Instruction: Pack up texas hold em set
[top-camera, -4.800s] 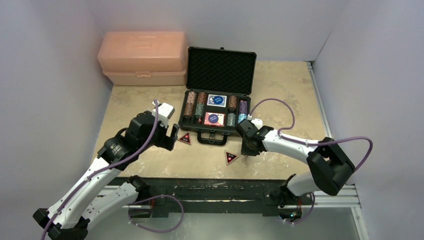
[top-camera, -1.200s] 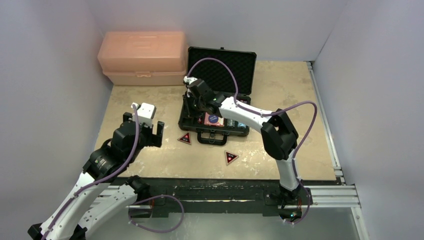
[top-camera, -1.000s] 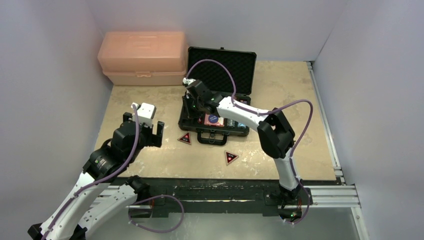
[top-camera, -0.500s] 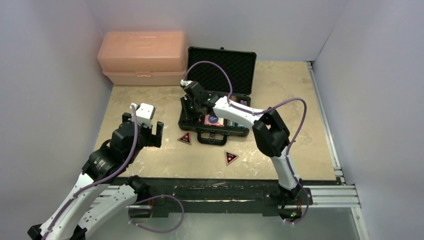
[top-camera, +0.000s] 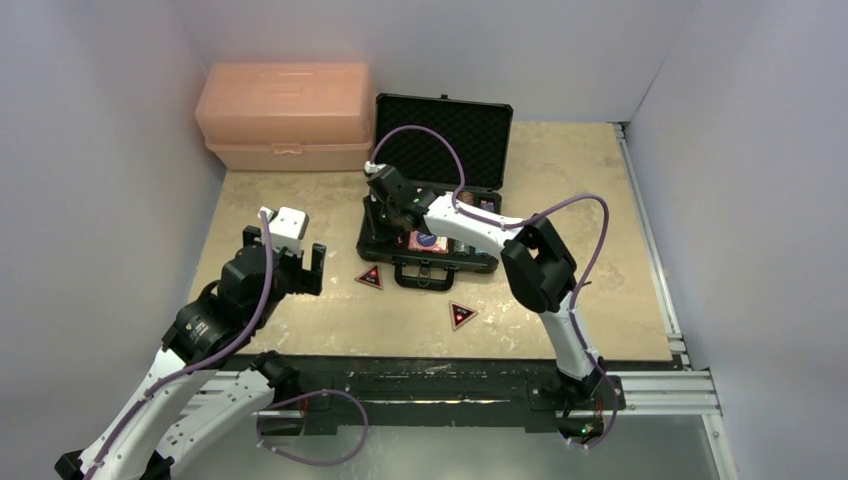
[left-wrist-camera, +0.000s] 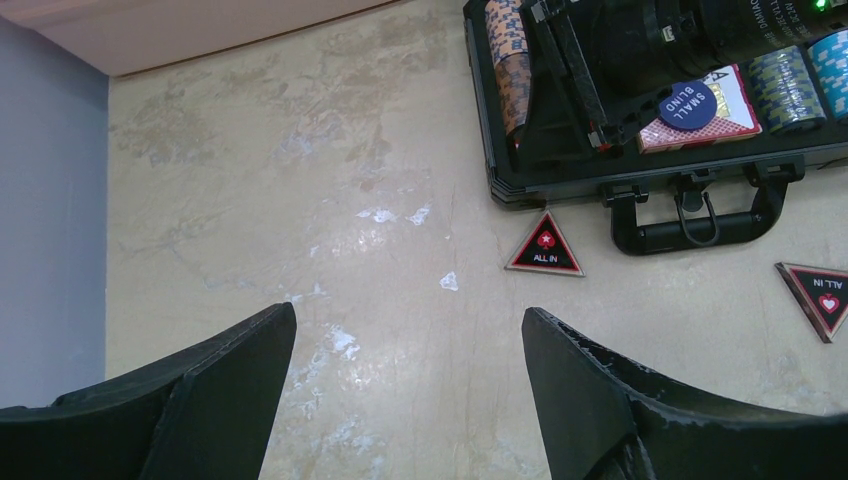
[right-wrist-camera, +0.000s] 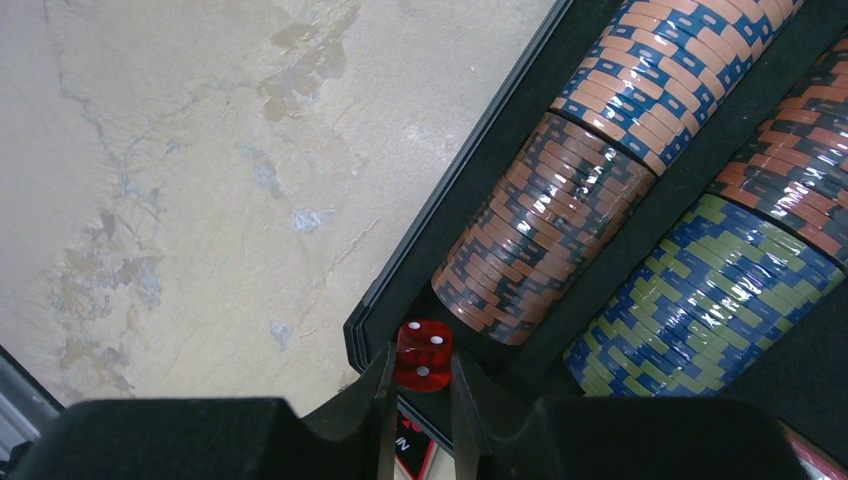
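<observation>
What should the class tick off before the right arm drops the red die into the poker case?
1. Red die pinched in the right gripper: ok.
2. Die over the case, apparently just inside its rim: ok.
3. Lid open: ok.
4. Free slot directly beneath the die: cannot tell, the gripper hides it.
5. Left gripper open, hovering away from the case: ok.
6. Triangular buttons packed: not ok, both lie on the table in front of the case.
</observation>
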